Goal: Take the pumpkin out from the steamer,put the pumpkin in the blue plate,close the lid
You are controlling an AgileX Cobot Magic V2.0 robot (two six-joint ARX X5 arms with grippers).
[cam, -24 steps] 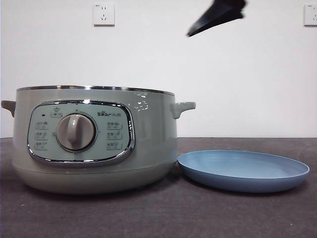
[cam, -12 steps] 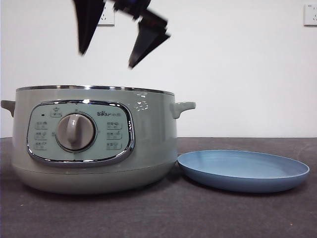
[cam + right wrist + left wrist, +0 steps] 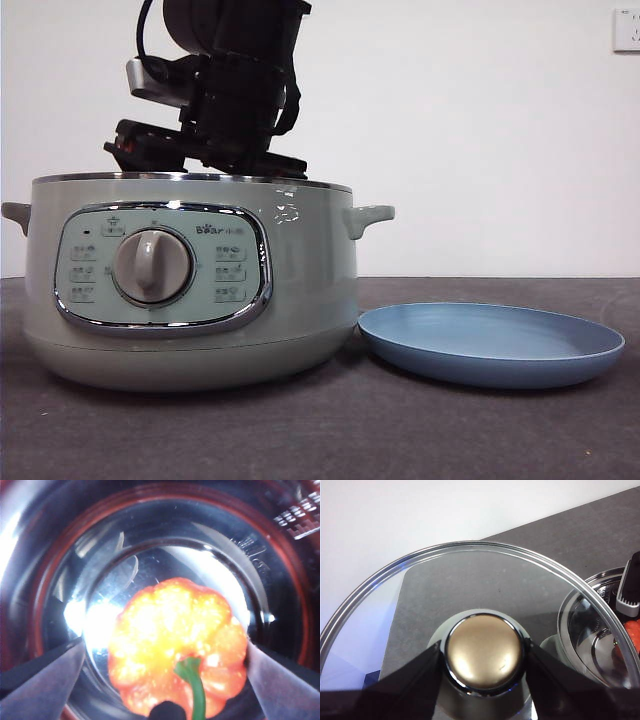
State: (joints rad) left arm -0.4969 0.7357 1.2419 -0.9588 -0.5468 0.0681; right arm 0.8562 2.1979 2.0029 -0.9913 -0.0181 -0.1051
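Pumpkin [image 3: 177, 672] lies inside steamer [image 3: 190, 290] — right claw [image 3: 165, 680] wide around it; left claw [image 3: 485, 660] grips lid [image 3: 470, 605].

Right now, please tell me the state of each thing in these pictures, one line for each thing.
steamer: open, lid off, standing on the table.
pumpkin: inside the steamer, not yet gripped.
lid: held off the steamer by its knob.
blue plate: empty, beside the steamer.
left gripper: jaws shut on the lid's knob.
right gripper: down inside the steamer, jaws open on either side of the pumpkin.

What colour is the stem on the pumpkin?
Green, on the orange pumpkin inside the steamer; the right wrist view shows it best.
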